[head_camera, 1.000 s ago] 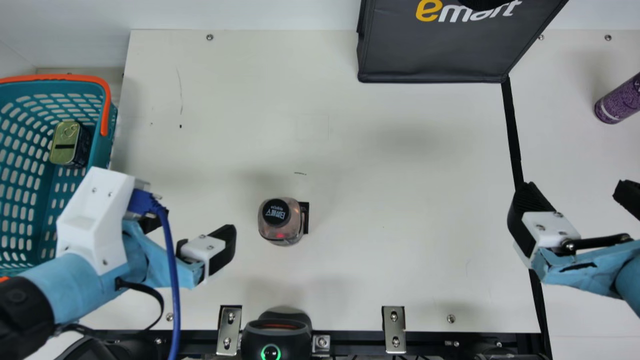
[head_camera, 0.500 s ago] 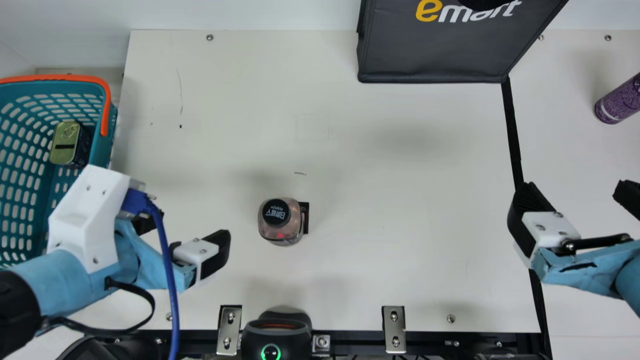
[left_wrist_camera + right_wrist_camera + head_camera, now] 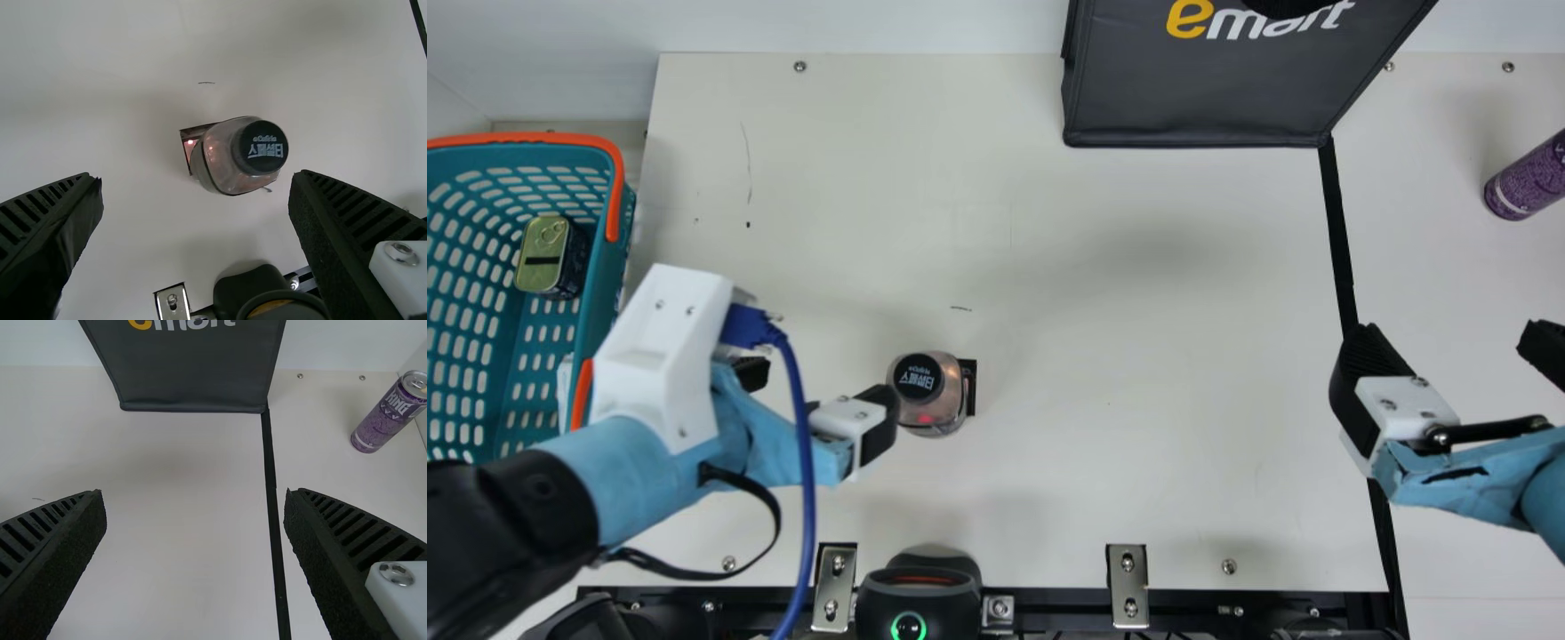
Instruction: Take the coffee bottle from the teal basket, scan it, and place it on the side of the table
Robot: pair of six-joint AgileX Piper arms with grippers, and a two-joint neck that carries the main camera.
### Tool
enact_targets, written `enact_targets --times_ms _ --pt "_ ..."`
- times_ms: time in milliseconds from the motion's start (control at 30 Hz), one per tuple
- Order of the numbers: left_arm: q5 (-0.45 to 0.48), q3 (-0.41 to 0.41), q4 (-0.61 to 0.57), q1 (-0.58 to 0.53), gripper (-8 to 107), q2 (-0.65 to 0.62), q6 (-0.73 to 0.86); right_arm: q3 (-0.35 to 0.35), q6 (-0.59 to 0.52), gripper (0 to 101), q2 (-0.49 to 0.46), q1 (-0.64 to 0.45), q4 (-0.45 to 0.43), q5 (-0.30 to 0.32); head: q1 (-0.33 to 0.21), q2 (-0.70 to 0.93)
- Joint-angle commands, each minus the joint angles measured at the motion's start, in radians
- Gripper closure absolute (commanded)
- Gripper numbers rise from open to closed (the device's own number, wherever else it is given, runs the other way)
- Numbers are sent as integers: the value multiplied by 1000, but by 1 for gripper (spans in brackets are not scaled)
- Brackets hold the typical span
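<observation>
While the coffee bottle (image 3: 927,396) stands upright on the tabletop (image 3: 1138,338), the left gripper (image 3: 818,389) is positioned near it, jaws released. The scanner (image 3: 919,596) is located at the tabletop edge. The teal basket (image 3: 607,271) contains a tin (image 3: 543,255). The right gripper (image 3: 1455,341) has its jaws released.

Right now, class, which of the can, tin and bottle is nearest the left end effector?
The black-capped coffee bottle, ahead of the left end effector; the gold-topped tin sits in the teal basket, the purple can across the black strip.
</observation>
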Motion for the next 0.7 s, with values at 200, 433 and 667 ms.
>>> enact_targets --times_ms 200,433,667 --pt "8 -44 162 -175 9 103 -312 0 0 6 0 0 0 0 -29 2" --pt "21 -64 259 -271 9 190 -467 0 0 6 0 0 0 0 -29 2" --pt "22 -65 331 -321 9 275 -559 0 0 6 0 0 0 0 -29 2"
